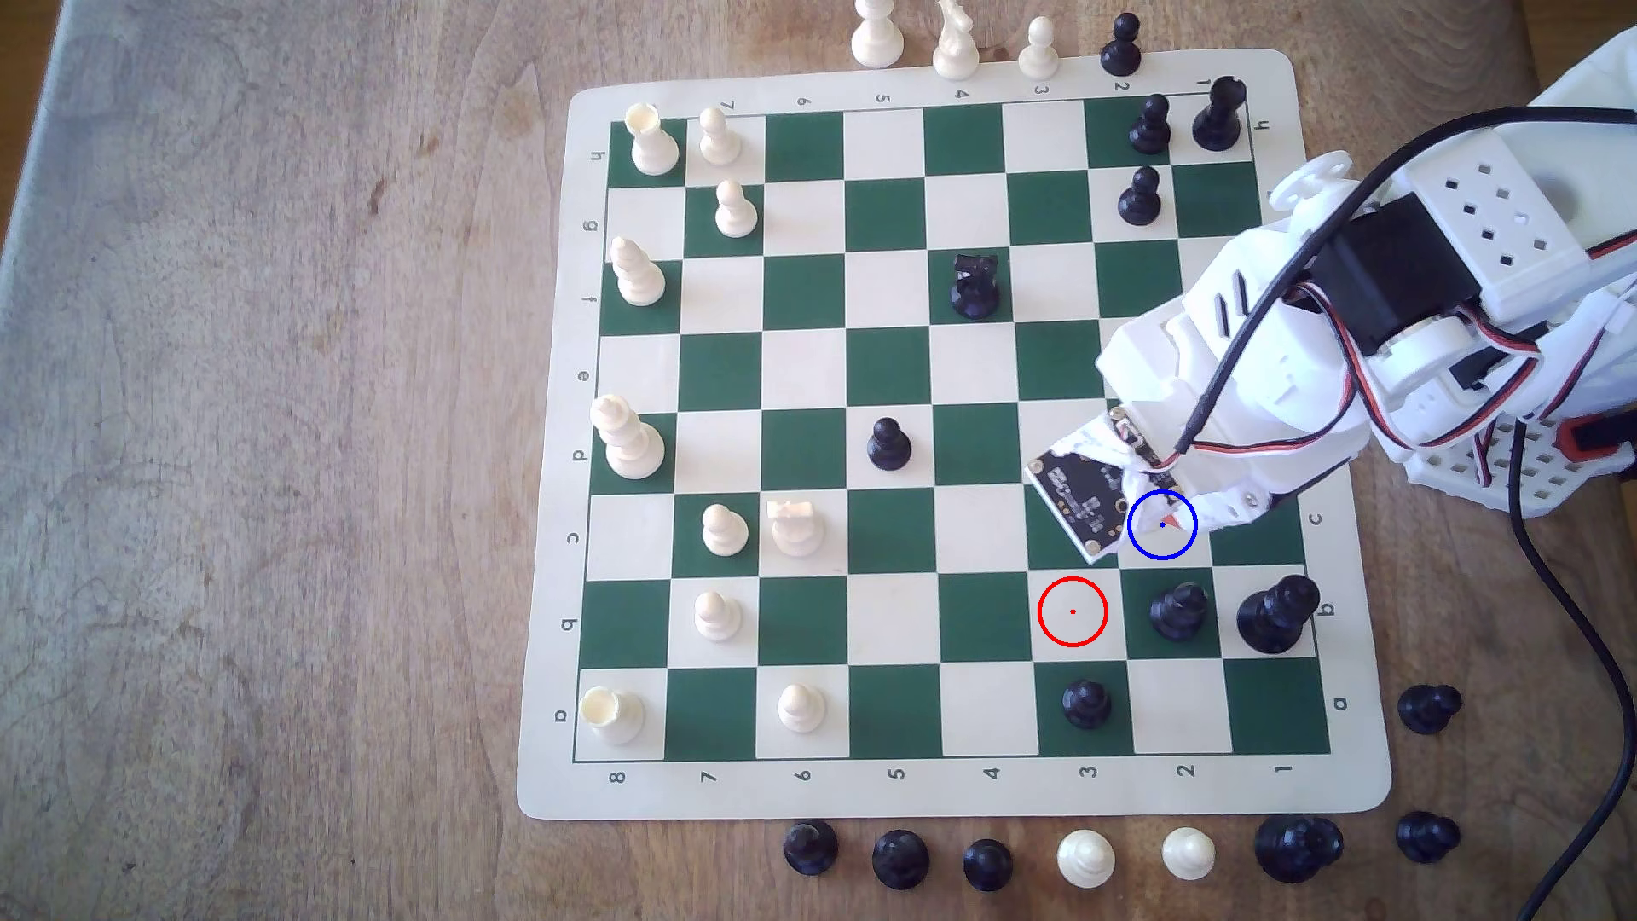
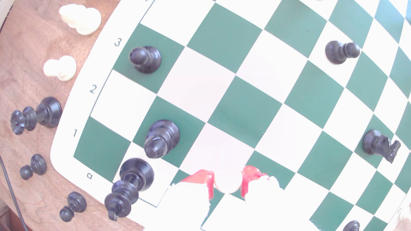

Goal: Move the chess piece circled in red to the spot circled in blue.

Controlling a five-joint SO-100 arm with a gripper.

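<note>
Hanging over the board point(image 1: 890, 71) near its right edge in the exterior view, my gripper point(image 2: 227, 180) covers the blue-circled spot point(image 1: 1162, 524). My red-tipped fingers point(image 2: 201, 176) pinch the cream pawn point(image 2: 227, 182) by its round head, above that spot; the red-circled square point(image 1: 1073, 611) lies bare.

chessboard point(image 1: 957, 801) border — files a–h, ranks 1–8
</note>
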